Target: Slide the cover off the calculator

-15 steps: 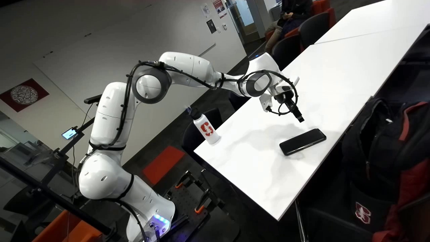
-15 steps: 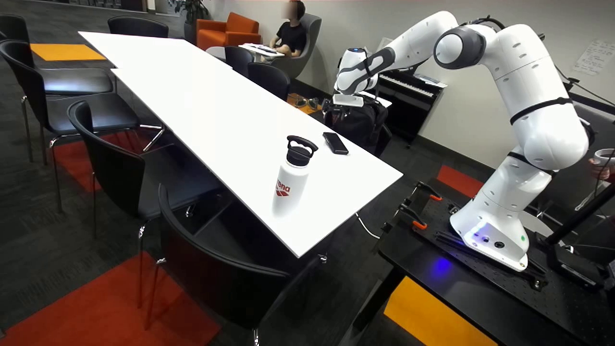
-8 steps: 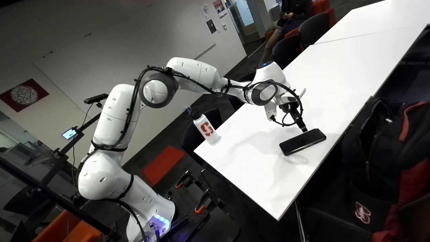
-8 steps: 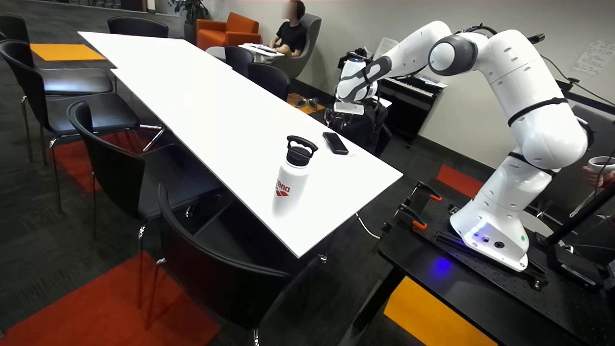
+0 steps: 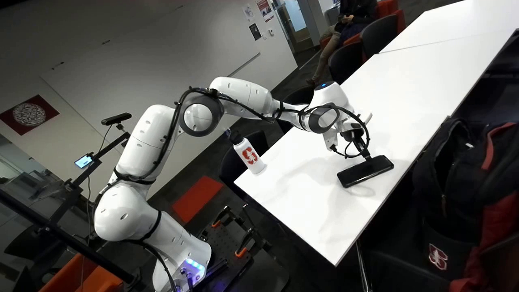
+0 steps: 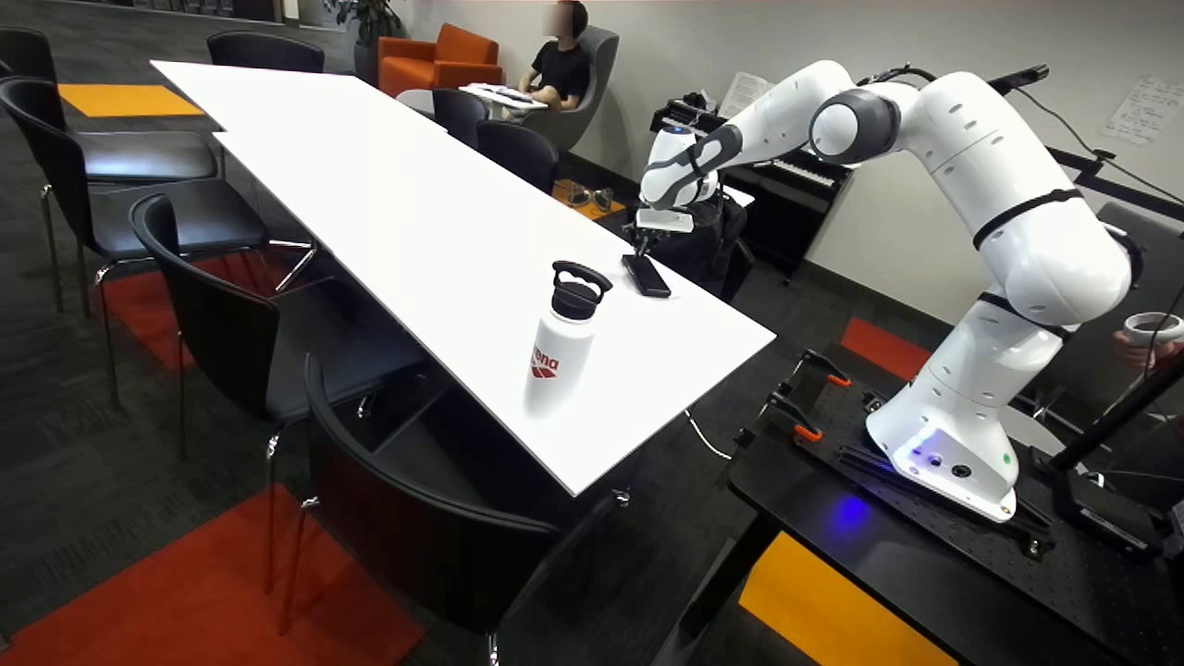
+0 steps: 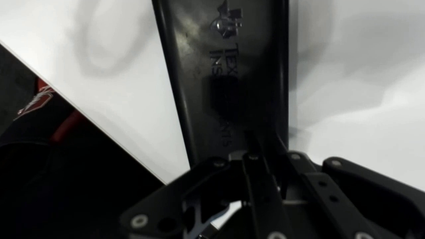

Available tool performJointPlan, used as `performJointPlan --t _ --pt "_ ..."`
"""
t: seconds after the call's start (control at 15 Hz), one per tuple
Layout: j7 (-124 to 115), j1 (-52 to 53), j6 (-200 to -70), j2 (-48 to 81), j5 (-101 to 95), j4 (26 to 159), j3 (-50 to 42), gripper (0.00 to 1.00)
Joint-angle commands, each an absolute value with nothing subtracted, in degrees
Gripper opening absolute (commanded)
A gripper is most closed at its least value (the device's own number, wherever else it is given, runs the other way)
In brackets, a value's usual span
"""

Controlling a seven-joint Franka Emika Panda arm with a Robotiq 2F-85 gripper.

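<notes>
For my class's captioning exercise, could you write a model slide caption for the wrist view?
Robot fingers over a black calculator cover, its lettering partly shadowed, on a white table.

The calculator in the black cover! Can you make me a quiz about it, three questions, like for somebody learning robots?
1. True or false: the covered calculator is standing up on its edge.

2. Choose one. Which thing are the robot's jaws nearest to?
a) the bottle
b) the covered calculator
c) the orange armchair

3. Fill in the gap: in the wrist view, some letters on the cover read "TE_".

Key:
1. False; it lies flat on the white table.
2. b
3. X
</notes>
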State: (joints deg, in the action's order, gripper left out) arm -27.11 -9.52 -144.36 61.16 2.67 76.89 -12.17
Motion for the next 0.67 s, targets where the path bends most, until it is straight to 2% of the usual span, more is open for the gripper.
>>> performJointPlan --t 0.0,0.6 --pt "-26.2 -9.9 -143.6 64.3 4.2 72.6 -12.4 0.0" --pt "-26.3 -9.5 -138.8 65.5 3.8 70.9 -12.5 0.0"
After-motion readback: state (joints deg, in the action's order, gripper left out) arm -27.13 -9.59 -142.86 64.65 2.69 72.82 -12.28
